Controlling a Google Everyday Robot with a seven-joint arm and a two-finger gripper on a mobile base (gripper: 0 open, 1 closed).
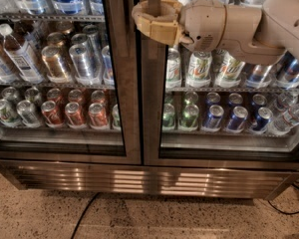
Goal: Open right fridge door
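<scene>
Clasping right fridge door [229, 111] at left edge, tool [153, 19] high up

Commercial drinks spot: shop, canteen or office snack area. Evidence: two-door glass display fridge, left door [114, 83] and right fridge door [152, 108] in brushed-metal frames. Shelves [229, 89] packed with rows of cans [214, 117] and bottles [20, 54]. Metal kick grille [139, 176], speckled hard floor [189, 218], power cable [84, 215] trailing. Gripper [154, 19] at right door's inner edge, near top.
</scene>
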